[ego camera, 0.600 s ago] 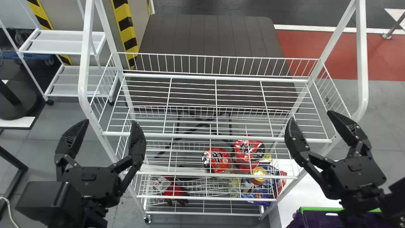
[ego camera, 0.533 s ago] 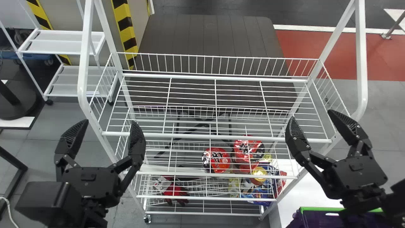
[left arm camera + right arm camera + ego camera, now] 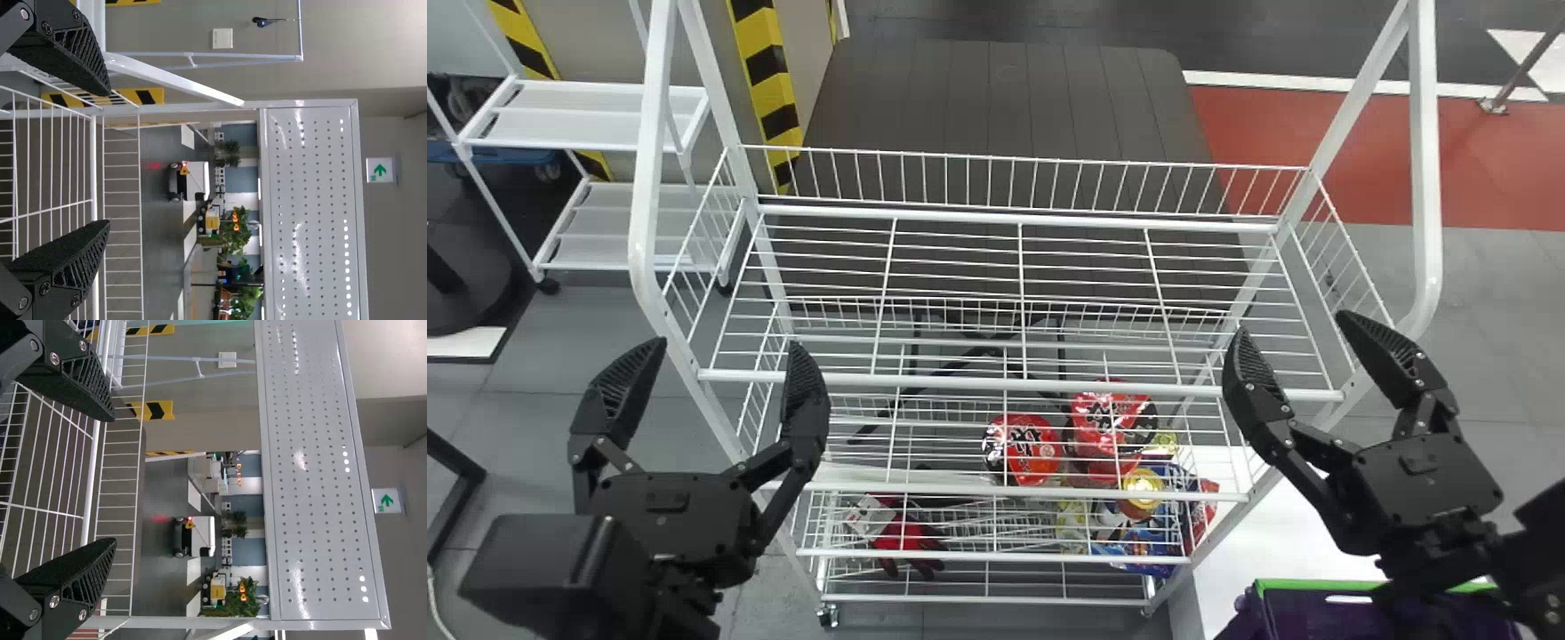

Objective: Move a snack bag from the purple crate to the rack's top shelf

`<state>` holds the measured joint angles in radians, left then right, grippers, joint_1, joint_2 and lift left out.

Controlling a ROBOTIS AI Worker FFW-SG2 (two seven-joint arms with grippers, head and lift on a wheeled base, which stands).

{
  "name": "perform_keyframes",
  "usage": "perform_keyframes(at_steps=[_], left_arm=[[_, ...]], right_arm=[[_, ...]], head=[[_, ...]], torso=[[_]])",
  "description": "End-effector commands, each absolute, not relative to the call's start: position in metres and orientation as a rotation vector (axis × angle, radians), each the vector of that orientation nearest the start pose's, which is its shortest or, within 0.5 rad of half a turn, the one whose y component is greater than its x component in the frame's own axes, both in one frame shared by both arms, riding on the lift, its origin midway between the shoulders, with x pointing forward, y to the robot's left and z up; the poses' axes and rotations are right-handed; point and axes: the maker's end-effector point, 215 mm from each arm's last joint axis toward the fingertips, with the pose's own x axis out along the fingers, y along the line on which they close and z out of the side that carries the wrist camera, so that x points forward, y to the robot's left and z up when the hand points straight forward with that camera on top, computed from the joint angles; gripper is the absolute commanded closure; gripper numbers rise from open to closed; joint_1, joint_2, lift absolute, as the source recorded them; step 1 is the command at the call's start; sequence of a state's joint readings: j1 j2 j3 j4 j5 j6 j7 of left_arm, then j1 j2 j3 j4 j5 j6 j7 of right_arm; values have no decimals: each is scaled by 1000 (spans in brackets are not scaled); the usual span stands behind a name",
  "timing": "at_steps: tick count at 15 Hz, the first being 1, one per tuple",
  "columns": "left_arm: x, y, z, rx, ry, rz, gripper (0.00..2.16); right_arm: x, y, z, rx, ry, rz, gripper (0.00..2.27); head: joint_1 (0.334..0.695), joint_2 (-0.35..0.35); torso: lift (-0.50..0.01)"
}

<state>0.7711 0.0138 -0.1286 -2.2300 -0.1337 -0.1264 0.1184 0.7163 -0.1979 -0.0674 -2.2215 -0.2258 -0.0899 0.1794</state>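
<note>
My left gripper (image 3: 716, 369) is open with nothing between its fingers, in front of the rack's left side; the left wrist view shows the left gripper (image 3: 107, 157) before the wire shelf. Over the rack's right front corner, the right gripper (image 3: 1303, 347) stands open and holds nothing, as the right wrist view shows of the right gripper (image 3: 113, 480). The rack's top shelf (image 3: 1018, 384) bears nothing. Below the right arm, at the bottom right, is the purple crate (image 3: 1303, 618) with a green rim, its inside mostly hidden.
Red packages (image 3: 1032, 449) and other goods lie on the rack's lower shelves, with a red and black item (image 3: 907, 536) lower left. Tall white posts (image 3: 1424, 178) rise at both rack ends. A white surface (image 3: 1245, 542) lies beside the crate, and a white cart (image 3: 587, 116) stands far left.
The rack and its surroundings have shifted slightly left in the head view. Both grippers have shifted a little left there too and remain open.
</note>
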Motion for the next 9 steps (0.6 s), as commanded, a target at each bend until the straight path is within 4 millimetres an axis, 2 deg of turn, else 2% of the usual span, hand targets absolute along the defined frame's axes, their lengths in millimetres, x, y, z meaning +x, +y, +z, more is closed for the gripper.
perform_keyframes(at_steps=[1, 9], left_arm=[[368, 186, -304, 52, -26, 2, 137], [370, 185, -309, 53, -9, 0, 137]], right_arm=[[384, -222, -291, 29, -43, 252, 194], [385, -224, -291, 41, -35, 251, 194]], head=[[695, -59], [695, -59]], torso=[[0], [0]])
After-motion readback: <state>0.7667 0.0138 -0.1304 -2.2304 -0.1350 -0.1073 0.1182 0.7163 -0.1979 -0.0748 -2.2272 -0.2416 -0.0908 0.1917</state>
